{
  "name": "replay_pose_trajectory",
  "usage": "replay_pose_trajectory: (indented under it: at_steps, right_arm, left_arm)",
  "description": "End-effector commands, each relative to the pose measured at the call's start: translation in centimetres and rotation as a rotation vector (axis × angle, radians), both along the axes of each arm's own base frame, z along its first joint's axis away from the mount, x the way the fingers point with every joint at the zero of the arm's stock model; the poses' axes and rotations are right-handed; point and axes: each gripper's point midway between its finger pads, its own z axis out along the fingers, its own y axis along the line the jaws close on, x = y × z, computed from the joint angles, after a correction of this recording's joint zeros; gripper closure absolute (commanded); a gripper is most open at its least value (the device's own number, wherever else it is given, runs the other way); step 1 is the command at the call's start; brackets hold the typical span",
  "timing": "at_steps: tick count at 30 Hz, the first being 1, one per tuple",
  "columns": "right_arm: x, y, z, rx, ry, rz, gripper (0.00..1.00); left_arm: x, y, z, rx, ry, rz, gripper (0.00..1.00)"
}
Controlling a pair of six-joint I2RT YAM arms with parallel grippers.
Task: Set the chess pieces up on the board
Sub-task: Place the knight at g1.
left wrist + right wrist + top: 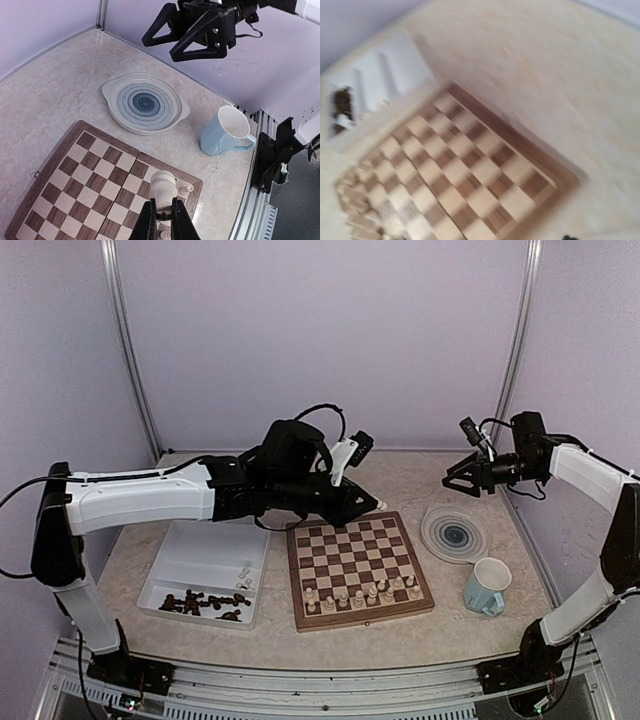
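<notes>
Left gripper point(163, 210) holds a cream piece point(163, 184) over the board point(340, 550).
It is clamped on the piece above the board's far side, likely bound for the pale row point(362, 595) along the near edge. The right gripper point(462, 480), spread open and empty, hovers right of the board, keeping clear.

Place: I take this for a robotics lab test cell, not a home or a shop.
Enclosure: plain lilac walls point(320, 340) close in three sides, joined by bare metal posts point(128, 350).
Counter: the marble-look counter point(420, 480) I work over ends in a slotted aluminium rail point(330, 680).
Rig: my left arm point(140, 502) and right arm point(590, 475) rise from that rail.
</notes>
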Motion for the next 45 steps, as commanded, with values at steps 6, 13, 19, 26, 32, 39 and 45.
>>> replay_pose_trajectory:
  at_steps: [6,13,19,26,32,39,45]
  right_arm:
    - [-0.5,-2.4,-1.5,-0.137,-0.129,-0.15,0.27]
    - [-0.9,-2.5,-1.5,-0.144,-0.146,-0.154,0.26]
    - [-1.5,-2.2,-1.4,-0.127,-0.154,-0.133,0.25]
    - [-1.8,-2.0,-1.2,-0.112,-0.155,-0.116,0.24]
    - [-2.0,-1.9,-1.2,-0.108,-0.155,-0.109,0.24]
    - [-2.2,-1.9,-1.3,-0.106,-0.154,-0.107,0.23]
    - [-2.3,-1.8,-1.4,-0.107,-0.155,-0.104,0.23]
  left_arm:
    - [-3.3,-4.7,-7.3,0.374,-0.033,-0.163,0.98]
    - [-4.5,-7.1,-11.2,0.543,-0.059,-0.239,0.98]
    - [-5.6,-7.8,-14.0,0.633,-0.051,-0.295,0.98]
    - [-6.5,-7.5,-16.3,0.703,-0.045,-0.335,0.97]
    - [-6.8,-7.9,-16.7,0.704,-0.049,-0.34,0.96]
    - [-7.0,-8.8,-16.7,0.667,-0.043,-0.344,0.94]
    - [-6.8,-8.8,-17.5,0.684,-0.04,-0.337,0.94]
